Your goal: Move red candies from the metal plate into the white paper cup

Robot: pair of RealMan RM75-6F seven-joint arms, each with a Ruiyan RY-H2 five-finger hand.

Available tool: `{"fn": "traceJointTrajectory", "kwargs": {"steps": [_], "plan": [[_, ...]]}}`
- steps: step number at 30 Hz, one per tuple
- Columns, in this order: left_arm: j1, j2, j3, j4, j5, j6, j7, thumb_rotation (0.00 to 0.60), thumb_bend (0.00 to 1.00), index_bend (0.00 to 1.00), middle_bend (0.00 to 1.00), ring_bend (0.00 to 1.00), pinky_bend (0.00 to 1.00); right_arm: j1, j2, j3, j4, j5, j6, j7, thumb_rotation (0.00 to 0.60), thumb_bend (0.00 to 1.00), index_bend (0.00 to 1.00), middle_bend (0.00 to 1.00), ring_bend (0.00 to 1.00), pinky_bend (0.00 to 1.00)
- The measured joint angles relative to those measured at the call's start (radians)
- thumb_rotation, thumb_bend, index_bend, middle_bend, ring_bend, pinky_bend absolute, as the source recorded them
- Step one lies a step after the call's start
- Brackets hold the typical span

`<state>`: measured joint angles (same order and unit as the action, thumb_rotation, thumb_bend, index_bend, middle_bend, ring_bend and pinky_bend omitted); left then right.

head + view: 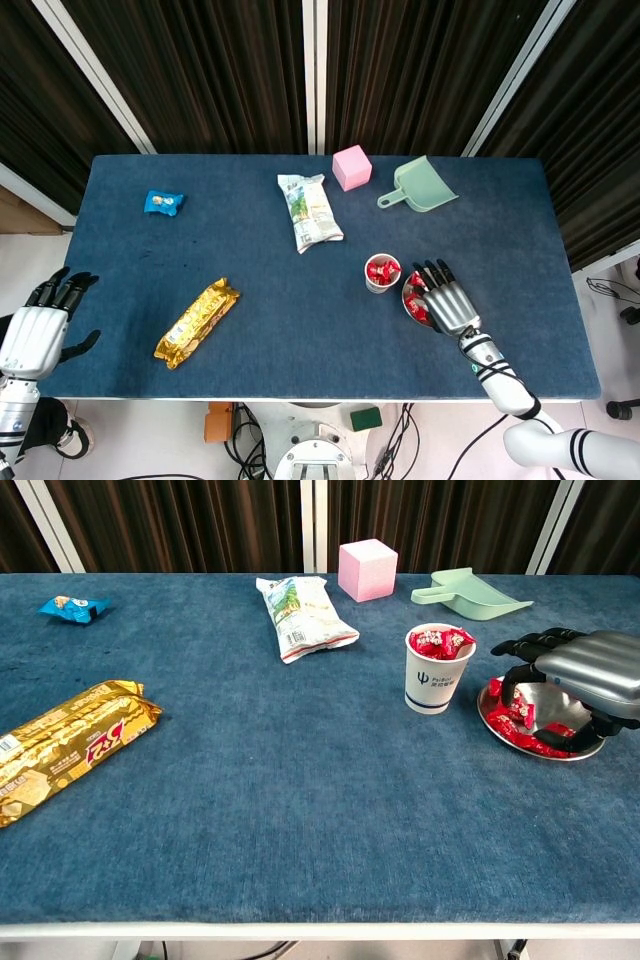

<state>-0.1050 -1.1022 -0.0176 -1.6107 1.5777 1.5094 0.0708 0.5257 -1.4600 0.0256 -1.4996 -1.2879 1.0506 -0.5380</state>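
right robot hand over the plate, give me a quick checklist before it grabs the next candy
1. Right robot hand above the metal plate: ok, fingers curl down over it.
2. Red candies left in the plate: ok, several lie along its near and left side.
3. A candy pinched already: cannot tell, fingertips hide the contact.
4. White paper cup upright and in reach: ok, it stands just left of the plate.
5. Room in the cup: not ok, red candies already heap to its rim.
6. Left robot hand out of the way: ok, it is off the table's near left corner, holding nothing.
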Motion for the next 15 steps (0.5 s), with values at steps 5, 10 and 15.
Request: {"fn": "traceJointTrajectory", "kwargs": {"steps": [5,10,15], "plan": [[-0.003,-0.001,0.000,-0.001,-0.002,-0.006,0.005,0.600,0.18,0.17,0.15,0.06,0.20,-0.003,0.012,-0.002,-0.006,0.004,0.000,-0.009,0.600,0.42,0.37,0.02,0.00,0.00],[-0.003,-0.001,-0.002,-0.001,-0.006,-0.006,0.004,0.600,0.18,0.17,0.15,0.06,0.20,-0.013,0.032,-0.007,-0.014,0.027,-0.001,-0.023,0.600,0.42,0.38,0.02,0.00,0.00],[-0.004,-0.002,-0.001,-0.001,-0.005,-0.008,0.007,0.600,0.18,0.17,0.15,0.06,0.20,-0.021,0.040,-0.006,-0.017,0.023,0.011,-0.006,0.600,0.42,0.39,0.02,0.00,0.00]]}}
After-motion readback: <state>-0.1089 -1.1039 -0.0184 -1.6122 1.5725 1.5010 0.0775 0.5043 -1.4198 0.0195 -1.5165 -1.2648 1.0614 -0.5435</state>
